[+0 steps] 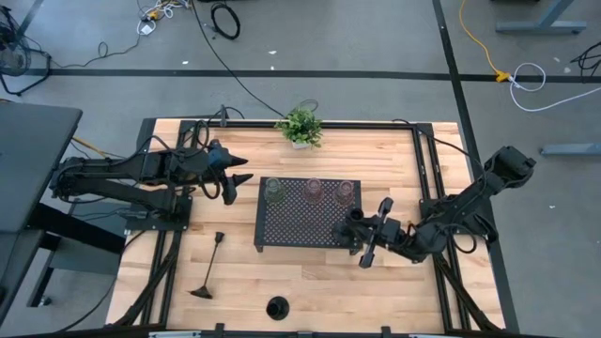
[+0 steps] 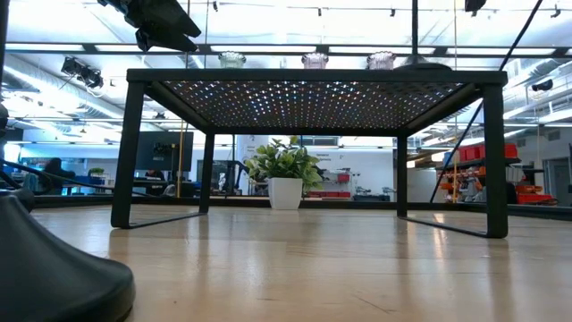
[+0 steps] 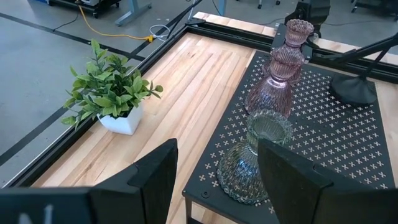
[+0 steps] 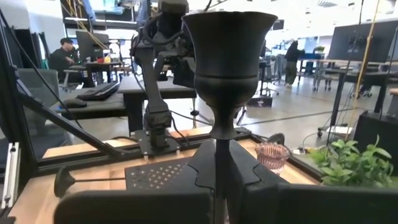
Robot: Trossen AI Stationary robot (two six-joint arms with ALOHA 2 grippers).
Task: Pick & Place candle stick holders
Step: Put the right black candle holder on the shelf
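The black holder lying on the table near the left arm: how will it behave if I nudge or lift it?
The black holder lies on its side, so a nudge would probably roll it in an arc around its wide cone base. Its thin stem looks slippery for a pincer, and lifted by the stem it may droop base-first.

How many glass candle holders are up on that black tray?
3, in a row along the black tray edge nearest the plant: greenish holder, pinkish holder, second pinkish holder. None seem hidden.

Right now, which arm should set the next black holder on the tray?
Right: its hand already grips a black holder at the tray corner. The left hand is open and empty.
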